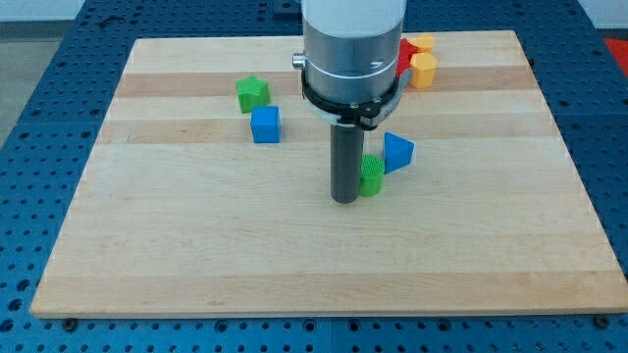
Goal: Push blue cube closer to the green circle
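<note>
Nearest to us, my tip (344, 199) is planted on the wooden board (196, 255) close to its middle, the dark rod standing straight up beneath the grey arm housing (351, 49). No claw here to open or close, and the rod has hold of nothing. Just right of my tip, touching or all but touching the rod, sits the green circle (372, 176), partly hidden behind it. Right of that and a little farther back, the blue triangle (397, 152) rests against the green piece. Swinging left and farther away: the blue cube (265, 125) stands well apart from my tip, on the far-left side of it, with open board between it and the green circle. Just beyond the cube, nearly touching its far-left corner, is the green star (252, 93). Over at the far edge on the right, a yellow block (423, 67), and a second yellow block (423, 43) behind it, crowd a red block (406, 54), which is mostly hidden by the arm.
</note>
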{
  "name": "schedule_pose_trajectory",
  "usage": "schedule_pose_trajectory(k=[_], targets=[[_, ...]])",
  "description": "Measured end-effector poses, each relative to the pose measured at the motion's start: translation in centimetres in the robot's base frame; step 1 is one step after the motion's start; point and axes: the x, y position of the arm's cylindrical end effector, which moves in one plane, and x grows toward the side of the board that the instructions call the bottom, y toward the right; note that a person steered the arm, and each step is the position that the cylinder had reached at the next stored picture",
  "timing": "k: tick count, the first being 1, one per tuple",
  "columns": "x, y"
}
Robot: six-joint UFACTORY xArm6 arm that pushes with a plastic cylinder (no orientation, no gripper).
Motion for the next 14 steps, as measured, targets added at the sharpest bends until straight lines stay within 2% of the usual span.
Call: schedule_pose_trajectory(k=[3,4,5,6,8,10,13,14], targets=[[-2.7,1.7],[-2.6,-1.5],[-2.8,-7.9],[-5.3,-12.8],[-11.8,-15.4],[-12.0,-10.6],[-8.2,-5.0],[-8.1,-2.6]])
